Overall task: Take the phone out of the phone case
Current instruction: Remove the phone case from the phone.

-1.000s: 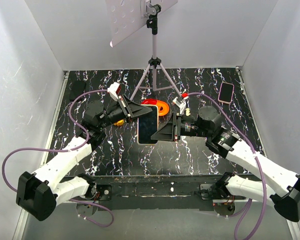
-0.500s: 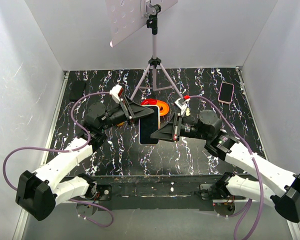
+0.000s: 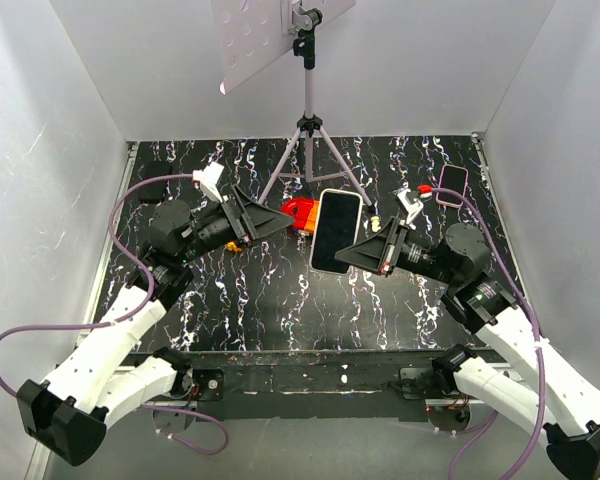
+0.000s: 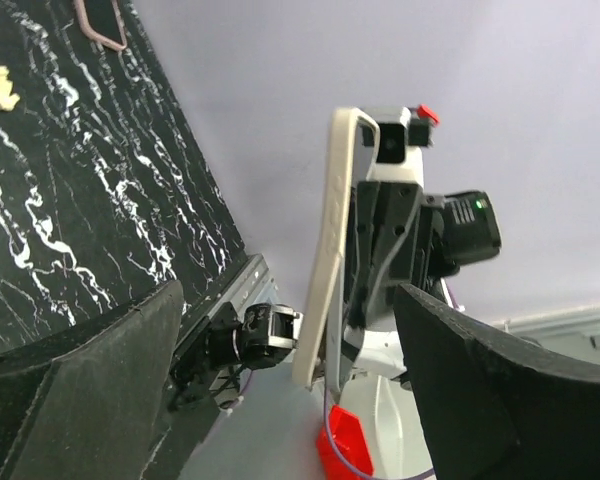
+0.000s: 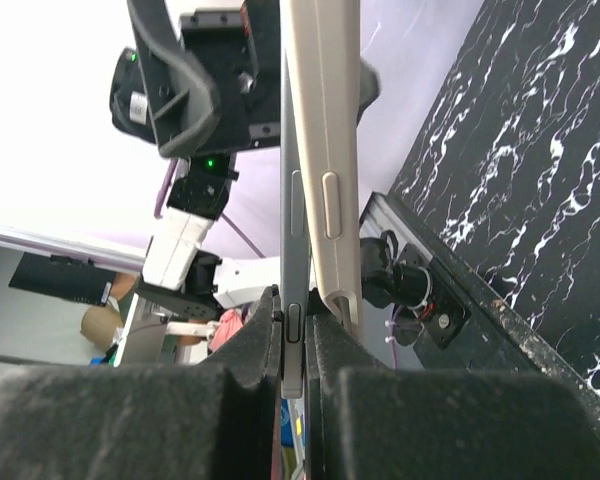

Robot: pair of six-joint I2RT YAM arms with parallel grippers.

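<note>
Two arms are up over the black table (image 3: pixel 270 300). My right gripper (image 3: pixel 346 257) is pinched tight on the low end of the phone (image 3: pixel 336 228) and holds it up in the air, off the table. From above I can see the phone's dark screen, and the phone leans a little.

The cream phone case (image 4: pixel 325 250) is on the phone. In the right wrist view the case's low end stands away from the phone's grey side, with a gap between them. I cannot tell if it has come loose anywhere else.

My left gripper (image 3: pixel 276 221) is wide open and holds nothing. It is near the phone, on its left, and does not touch it. In the left wrist view its two fingers (image 4: pixel 90 370) stand far apart, with the phone edge-on beyond them.

A red and orange thing (image 3: pixel 298 212) lies on the table between the left gripper and the phone. A tripod (image 3: pixel 308 140) stands at the back. Another phone with a pink rim (image 3: pixel 452 185) lies near the back right corner.
</note>
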